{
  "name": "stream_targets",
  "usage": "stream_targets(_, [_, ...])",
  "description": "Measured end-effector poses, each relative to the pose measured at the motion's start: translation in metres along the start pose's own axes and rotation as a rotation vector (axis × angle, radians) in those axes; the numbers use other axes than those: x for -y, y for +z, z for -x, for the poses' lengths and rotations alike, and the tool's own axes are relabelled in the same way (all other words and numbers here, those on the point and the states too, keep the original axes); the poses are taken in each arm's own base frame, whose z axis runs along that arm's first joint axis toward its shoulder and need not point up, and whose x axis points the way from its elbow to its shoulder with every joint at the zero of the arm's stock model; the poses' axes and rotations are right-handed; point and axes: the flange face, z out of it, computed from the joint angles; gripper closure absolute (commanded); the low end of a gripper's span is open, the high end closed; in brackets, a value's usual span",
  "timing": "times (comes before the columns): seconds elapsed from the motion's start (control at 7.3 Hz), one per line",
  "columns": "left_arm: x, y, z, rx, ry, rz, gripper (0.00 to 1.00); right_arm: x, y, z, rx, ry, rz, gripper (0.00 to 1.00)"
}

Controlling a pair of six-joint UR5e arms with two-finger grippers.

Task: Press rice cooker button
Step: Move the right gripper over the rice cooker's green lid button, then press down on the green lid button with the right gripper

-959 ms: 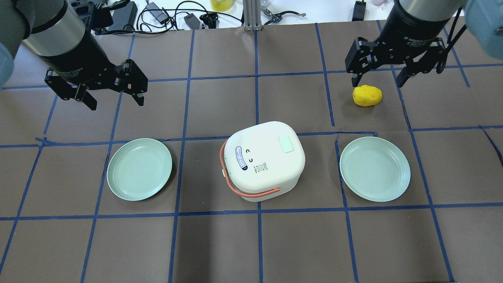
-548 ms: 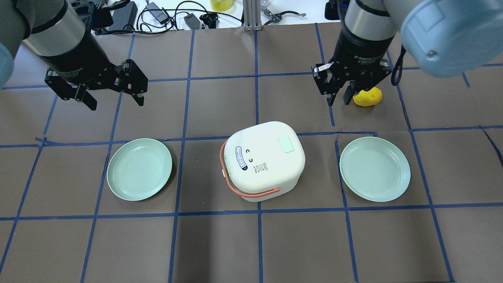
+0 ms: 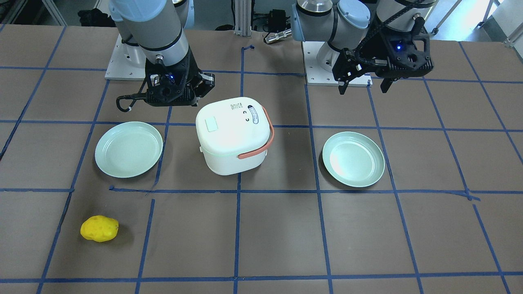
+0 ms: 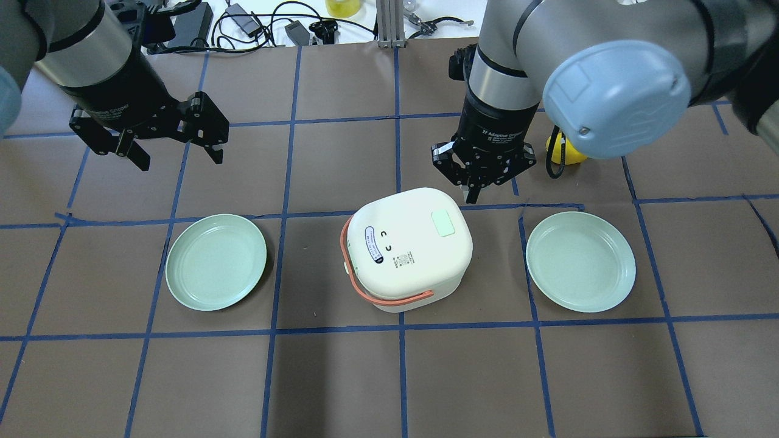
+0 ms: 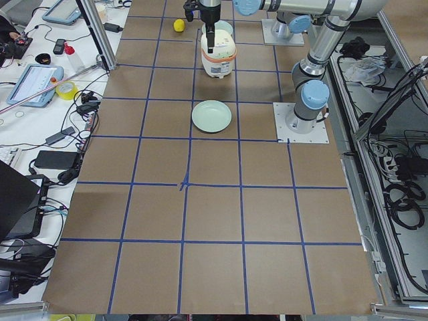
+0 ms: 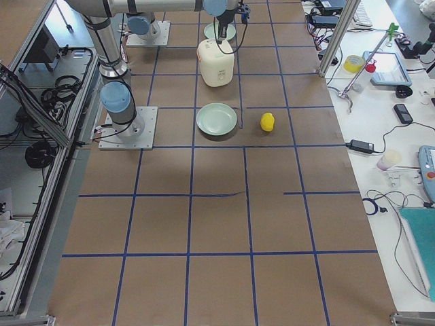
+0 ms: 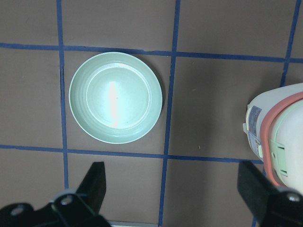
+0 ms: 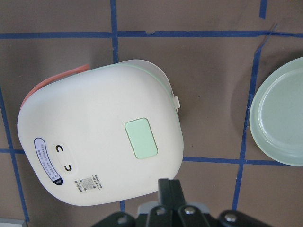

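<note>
The white rice cooker (image 4: 406,246) with an orange handle stands mid-table, with a pale green button (image 4: 443,223) on its lid. My right gripper (image 4: 473,193) is shut and empty, fingers together, just behind the cooker's back right edge and apart from the button. In the right wrist view the button (image 8: 140,138) lies ahead of the closed fingertips (image 8: 169,187). In the front-facing view the cooker (image 3: 233,134) sits beside the right gripper (image 3: 175,96). My left gripper (image 4: 181,162) is open and empty, hovering at the back left, but at the back right in the front-facing view (image 3: 363,89).
A green plate (image 4: 216,261) lies left of the cooker and another (image 4: 581,261) lies right of it. A yellow potato-like object (image 4: 572,157) sits behind the right plate, partly hidden by my right arm. Cables and gear lie along the table's far edge.
My right arm has swung from over the yellow object leftward and forward to the cooker's back edge, and its gripper has gone from open to shut. The left arm has not moved.
</note>
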Motion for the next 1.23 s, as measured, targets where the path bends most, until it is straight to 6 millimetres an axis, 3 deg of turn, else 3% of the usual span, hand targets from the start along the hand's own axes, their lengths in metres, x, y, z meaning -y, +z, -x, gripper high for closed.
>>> stream_targets(0.55, [0.000, 0.000, 0.000, 0.000, 0.000, 0.000, 0.00, 0.002, 0.053, 0.006, 0.017, -0.018, -0.006, 1.00])
stream_targets(1.23, [0.000, 0.000, 0.000, 0.000, 0.000, 0.000, 0.00, 0.007, 0.069, 0.012, 0.036, -0.029, -0.012, 1.00])
